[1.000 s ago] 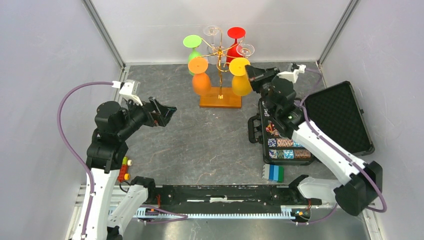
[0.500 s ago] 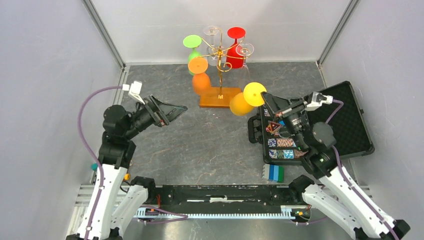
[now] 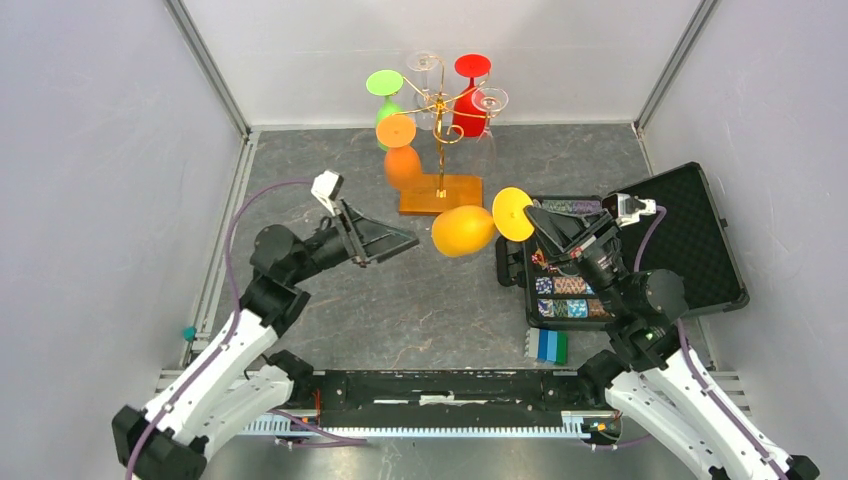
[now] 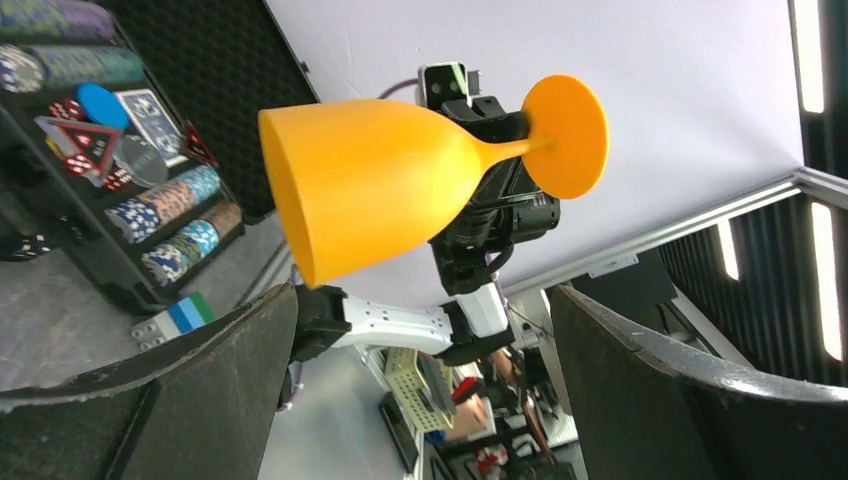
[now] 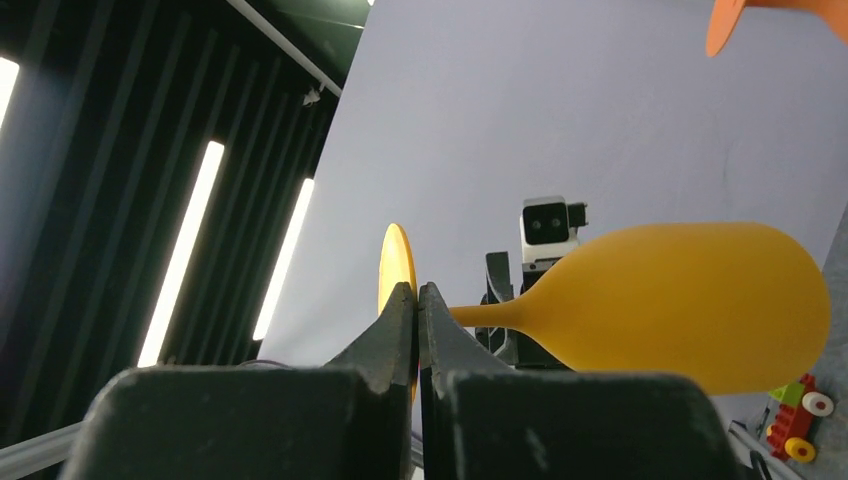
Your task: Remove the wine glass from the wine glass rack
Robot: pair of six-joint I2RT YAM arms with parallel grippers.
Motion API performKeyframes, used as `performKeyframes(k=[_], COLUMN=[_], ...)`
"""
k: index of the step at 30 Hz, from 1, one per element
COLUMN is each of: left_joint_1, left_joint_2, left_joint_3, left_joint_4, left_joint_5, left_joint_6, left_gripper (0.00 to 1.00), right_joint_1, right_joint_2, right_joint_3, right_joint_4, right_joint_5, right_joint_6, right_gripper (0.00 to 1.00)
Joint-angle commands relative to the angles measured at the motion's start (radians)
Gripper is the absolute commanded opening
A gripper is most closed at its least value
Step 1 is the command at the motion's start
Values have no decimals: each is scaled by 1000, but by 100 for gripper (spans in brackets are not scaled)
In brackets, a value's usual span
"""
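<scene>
The gold wine glass rack [image 3: 441, 140] stands at the back centre on its orange-brown base [image 3: 441, 196], with orange, green, red and clear glasses hanging on it. My right gripper [image 3: 538, 224] is shut on the foot of a yellow wine glass [image 3: 464, 229] and holds it sideways in the air in front of the rack, clear of it. It also shows in the right wrist view [image 5: 680, 305], its foot pinched between the fingers [image 5: 385, 335]. My left gripper [image 3: 400, 240] is open, just left of the bowl [image 4: 370, 180], not touching it.
An open black case [image 3: 680, 235] with poker chips and cards lies at the right. A blue-green block [image 3: 551, 345] sits in front of it. A small teal thing [image 3: 187, 333] lies at the left edge. Toy bricks [image 5: 800, 420] show in the right wrist view.
My right gripper carried the yellow glass off the rack, forward and slightly right, tipping it sideways. My left gripper swung right toward the bowl.
</scene>
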Motion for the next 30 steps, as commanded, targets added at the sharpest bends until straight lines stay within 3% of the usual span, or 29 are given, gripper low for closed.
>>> performKeyframes(k=[1,6,12,14,18,24,26,30], left_joint_1=[-78,-96,-111,-113,-114,-118,-117,-119], left_joint_2=[98,146,199,212,212,220,220,228], left_joint_3=[55,55,83,117,149,163,173,205], left_joint_4=[114,188,298,307,327,414,408,406], left_joint_5=[-82,-119,-101,-83,-86,-70,-72,-65], left_joint_6=[-29,-60,-283,-315,-351,-411,-403,-369], left_gripper=[100,99,64,54,44,9,2,2], right_joint_1=[0,0,1,2,4,9,9,9], right_joint_2=[8,30,79,90,115,140,160,241], right_joint_3=[-15,-2,-21,-44,-68,-133,-159,-192], right_joint_4=[117,160,274,328,388,483,553,663], right_joint_5=[-46,-41,-44,-31,-21,19,30,-20], right_joint_6=[79,81,101,118,145,197,224,297], right_gripper=[0,0,0,0,0,0,0,0])
